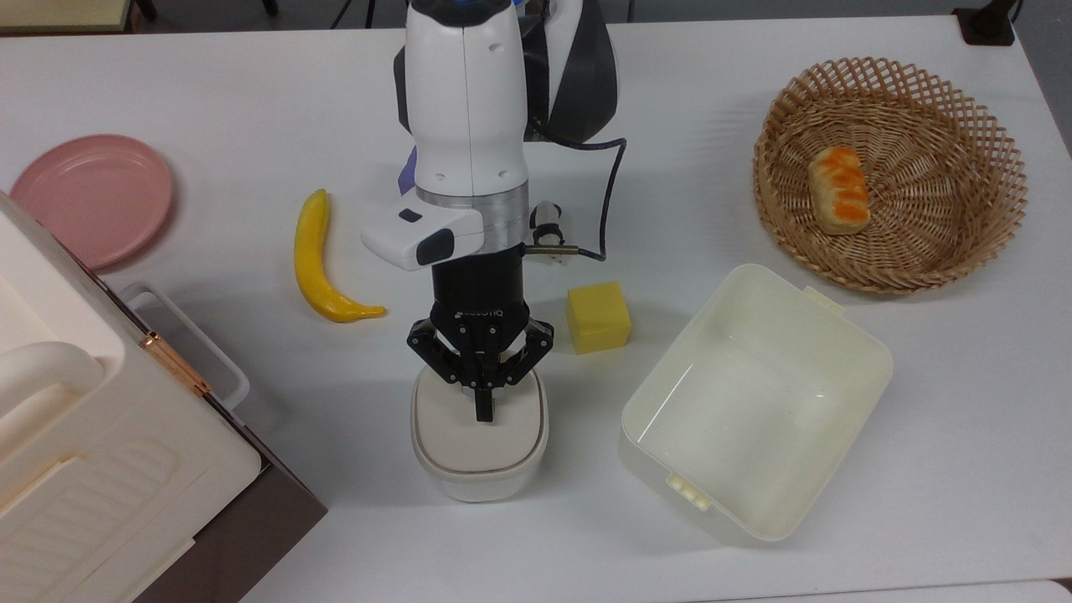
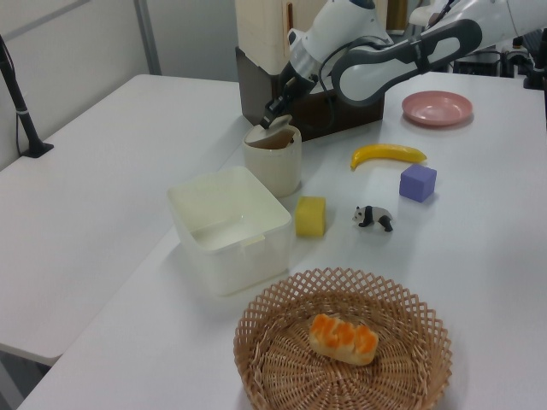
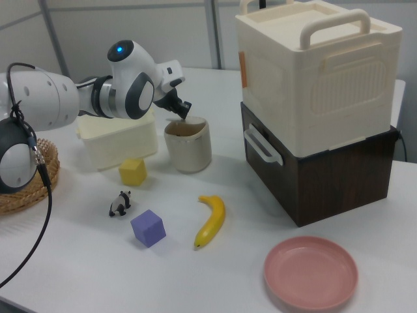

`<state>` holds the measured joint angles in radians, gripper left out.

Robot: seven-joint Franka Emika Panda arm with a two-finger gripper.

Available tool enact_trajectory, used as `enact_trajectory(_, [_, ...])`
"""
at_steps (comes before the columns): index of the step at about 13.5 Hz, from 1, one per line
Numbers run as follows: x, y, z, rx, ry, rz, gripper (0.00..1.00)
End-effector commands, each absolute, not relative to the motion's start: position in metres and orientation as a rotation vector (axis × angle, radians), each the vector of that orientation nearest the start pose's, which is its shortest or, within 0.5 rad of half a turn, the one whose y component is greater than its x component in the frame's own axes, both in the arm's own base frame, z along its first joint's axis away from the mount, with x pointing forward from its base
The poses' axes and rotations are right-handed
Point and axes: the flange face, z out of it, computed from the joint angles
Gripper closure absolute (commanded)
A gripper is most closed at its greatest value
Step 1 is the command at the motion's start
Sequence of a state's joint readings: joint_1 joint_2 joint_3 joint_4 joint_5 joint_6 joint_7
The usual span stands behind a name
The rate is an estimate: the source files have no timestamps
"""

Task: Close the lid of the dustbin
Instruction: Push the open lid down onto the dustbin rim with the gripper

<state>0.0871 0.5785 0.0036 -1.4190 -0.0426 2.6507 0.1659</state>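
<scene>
The lid [image 1: 477,431] is being pressed down by the narrowed, empty tool [image 1: 483,410] — a final downward push onto the dustbin [image 1: 477,481] is called for.

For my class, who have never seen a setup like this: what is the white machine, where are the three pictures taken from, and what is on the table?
It is a robot arm ending in a black gripper with jaws shut, pressing on the lid of a small dustbin. In the left view the lid is tilted, not quite shut. One camera looks straight down; two look from opposite sides of the table. Also there: a banana, yellow cube, purple cube, toy panda, pink plate, empty tub, basket with bread, and a big latched box.
</scene>
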Motion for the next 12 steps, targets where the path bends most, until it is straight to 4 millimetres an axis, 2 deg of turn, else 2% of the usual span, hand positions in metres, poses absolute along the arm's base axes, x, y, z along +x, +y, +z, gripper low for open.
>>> enact_trajectory(1, [0.749,0.072,0.423,-2.974,0.031,-0.916,1.00])
enact_trajectory(5, [0.744,0.080,0.401,-3.000,-0.015,-0.860,1.00])
enact_trajectory(11, [0.745,0.080,0.388,-3.011,-0.021,-0.836,1.00])
enact_trajectory(12, [0.745,0.079,0.392,-3.007,-0.015,-0.844,1.00])
